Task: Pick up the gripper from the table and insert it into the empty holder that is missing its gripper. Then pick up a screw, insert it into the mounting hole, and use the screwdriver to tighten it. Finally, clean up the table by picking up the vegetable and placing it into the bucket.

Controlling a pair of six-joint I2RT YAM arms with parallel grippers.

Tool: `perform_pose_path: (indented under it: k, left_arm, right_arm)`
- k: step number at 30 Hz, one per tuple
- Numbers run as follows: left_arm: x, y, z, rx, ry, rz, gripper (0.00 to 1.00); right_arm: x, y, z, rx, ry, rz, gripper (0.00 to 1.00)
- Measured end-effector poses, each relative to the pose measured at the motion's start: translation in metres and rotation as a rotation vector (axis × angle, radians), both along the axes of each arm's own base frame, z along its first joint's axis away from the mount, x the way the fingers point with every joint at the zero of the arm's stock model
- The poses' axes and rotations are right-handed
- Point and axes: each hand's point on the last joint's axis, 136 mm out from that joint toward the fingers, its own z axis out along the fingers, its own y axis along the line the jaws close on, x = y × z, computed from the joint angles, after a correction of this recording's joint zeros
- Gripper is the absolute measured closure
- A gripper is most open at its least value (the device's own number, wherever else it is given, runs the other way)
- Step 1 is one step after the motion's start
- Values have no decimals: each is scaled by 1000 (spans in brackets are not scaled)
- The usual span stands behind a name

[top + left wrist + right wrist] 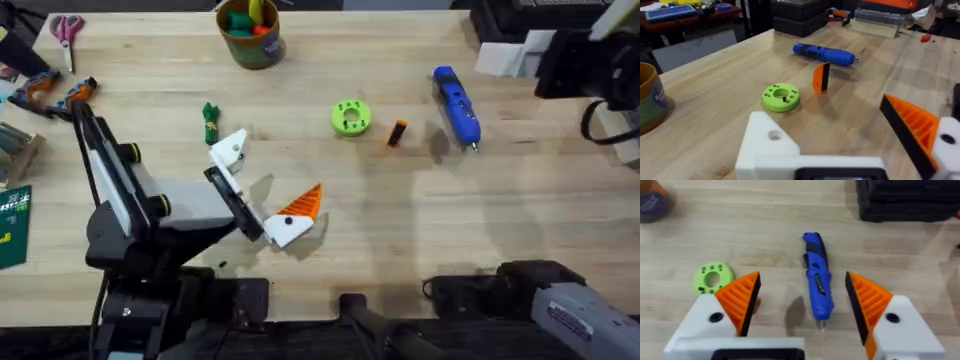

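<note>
Pale wooden planks make up the bench [420, 230], with clutter along its far and left edges: pink-handled scissors [67, 29] at the far left corner and dark cases at the far right.

Near the far edge, left of centre, stands the bucket [252, 35], holding colourful toy pieces. Nearer the front from it, the vegetable [210, 123] lies by itself on the wood. Around the middle of the bench sits a lime-green disc [350, 117] with holes, and just to its right the gripper [397, 132], a small orange piece with a dark side; in the left wrist view it stands on end [821, 76], apart from the disc [781, 96]. Farther right lies the screwdriver [457, 105], its metal tip pointing toward the front edge and its body touching nothing else.

The left gripper [263, 190] hangs over the bench's left half with its jaws spread wide and nothing between them. One jaw is a bare white block, the holder [230, 151], with an open mounting hole [774, 135]; the other jaw carries an orange ribbed pad [302, 204].

The right gripper [802, 302] is above the screwdriver [817, 280], both orange pads fitted, jaws wide apart on either side of the tool without touching it.
</note>
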Motion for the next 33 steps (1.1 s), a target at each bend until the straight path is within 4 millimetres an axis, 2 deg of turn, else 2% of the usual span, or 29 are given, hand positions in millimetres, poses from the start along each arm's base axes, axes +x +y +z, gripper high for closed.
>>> perform_pose_path:
  k: [7, 14, 21, 25, 31, 32, 33]
  left_arm:
    - [0, 0, 0, 0, 0, 0, 15]
    - [0, 0, 0, 0, 0, 0, 15]
    - [0, 0, 0, 0, 0, 0, 15]
    - [0, 0, 0, 0, 0, 0, 15]
    - [0, 0, 0, 0, 0, 0, 16]
    - [0, 0, 0, 0, 0, 0, 15]
    - [0, 0, 0, 0, 0, 0, 15]
  right_arm:
    - [-8, 30, -4, 166, 41, 88, 9]
    - [-16, 63, -7, 299, 98, 86, 8]
    - [-30, 118, -11, 290, 125, 89, 8]
    - [-40, 139, -30, 267, 234, 6, 8]
    - [-35, 140, -66, 244, 373, -206, 8]
    - [-30, 138, -83, 248, 413, -288, 8]
    - [-29, 137, -88, 249, 426, -311, 8]
